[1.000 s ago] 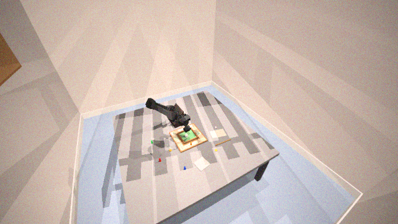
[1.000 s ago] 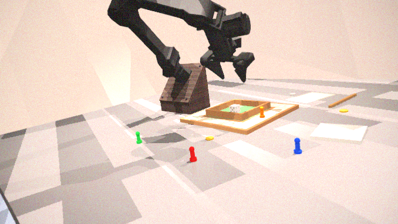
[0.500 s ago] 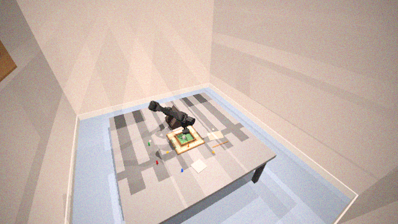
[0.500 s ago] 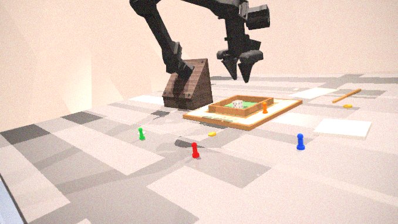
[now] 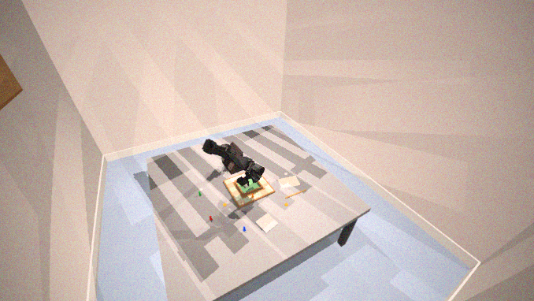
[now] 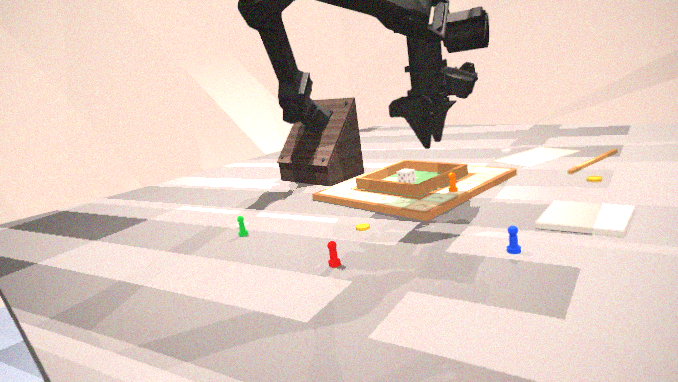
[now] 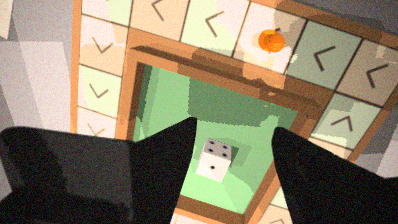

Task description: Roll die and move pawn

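Note:
The white die [image 6: 406, 175] [image 7: 213, 165] lies in the green-floored dice tray [image 6: 390, 187]. In the wrist view its bright top face shows one pip, and a grey side face shows four. The orange pawn [image 5: 252, 195] [image 6: 453, 183] [image 7: 271, 41] stands upright on a pale square of the board [image 5: 257, 199] [image 6: 370, 207], in the row along the top of the wrist view, where the arrows point left. My gripper [image 6: 433, 143] [image 7: 234, 130] is partly open and empty. It points down above the tray, clear of die and pawn. The pawn hides its square's arrow.
Green [image 5: 200, 194] [image 6: 242, 227], red [image 5: 210, 218] [image 6: 333, 255] and blue [image 5: 244, 228] [image 6: 513, 241] pawns stand off the board. Two yellow discs, an orange stick [image 5: 295, 194] [image 6: 594, 161], a pale sheet [image 5: 289, 181] and a white slab [image 5: 267, 223] [image 6: 570, 216] lie around it.

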You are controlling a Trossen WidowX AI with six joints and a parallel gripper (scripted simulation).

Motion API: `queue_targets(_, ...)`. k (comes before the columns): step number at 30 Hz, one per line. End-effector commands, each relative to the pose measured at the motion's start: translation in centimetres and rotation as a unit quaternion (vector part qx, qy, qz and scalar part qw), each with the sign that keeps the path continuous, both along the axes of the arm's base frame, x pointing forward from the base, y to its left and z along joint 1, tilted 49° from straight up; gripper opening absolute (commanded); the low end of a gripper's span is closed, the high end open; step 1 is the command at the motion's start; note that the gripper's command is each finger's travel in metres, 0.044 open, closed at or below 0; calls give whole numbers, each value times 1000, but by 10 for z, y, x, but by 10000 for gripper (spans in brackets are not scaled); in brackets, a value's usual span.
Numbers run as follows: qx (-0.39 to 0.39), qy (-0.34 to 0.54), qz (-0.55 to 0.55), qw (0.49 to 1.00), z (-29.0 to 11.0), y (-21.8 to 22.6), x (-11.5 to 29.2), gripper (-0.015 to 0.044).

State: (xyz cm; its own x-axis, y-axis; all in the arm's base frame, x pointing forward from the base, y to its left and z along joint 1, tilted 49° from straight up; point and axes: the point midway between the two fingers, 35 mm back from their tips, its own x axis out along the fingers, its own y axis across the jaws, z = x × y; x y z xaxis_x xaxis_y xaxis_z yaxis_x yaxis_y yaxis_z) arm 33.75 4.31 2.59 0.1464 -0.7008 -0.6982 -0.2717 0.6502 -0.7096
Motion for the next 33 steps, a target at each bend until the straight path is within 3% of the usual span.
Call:
queue_targets(1, 41, -288, -255, 922, 4, -11, 47, 200)
queue_targets(33, 41, -288, -255, 922, -17, -32, 54, 200)
